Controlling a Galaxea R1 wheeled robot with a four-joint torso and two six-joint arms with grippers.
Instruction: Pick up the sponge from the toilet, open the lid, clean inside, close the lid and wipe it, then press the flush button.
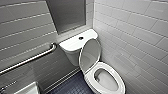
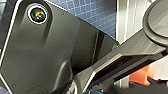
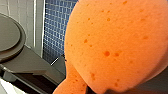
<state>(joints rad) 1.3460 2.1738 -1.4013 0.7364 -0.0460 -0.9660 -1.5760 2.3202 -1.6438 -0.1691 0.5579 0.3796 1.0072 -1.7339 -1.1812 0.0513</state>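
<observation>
The sponge (image 3: 115, 45) is squished in my right pincer (image 3: 88, 88), which is closed tight on it, so it bulges out big and orange. The toilet (image 1: 105, 77) has its lid (image 1: 89, 53) standing up, I think so the sponge can reach inside the bowl.

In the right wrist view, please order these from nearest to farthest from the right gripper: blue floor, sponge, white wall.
1. sponge: nearest, just before the wrist.
2. blue floor: far behind the sponge.
3. white wall: beside the floor; I cannot rank it against the floor.
</observation>
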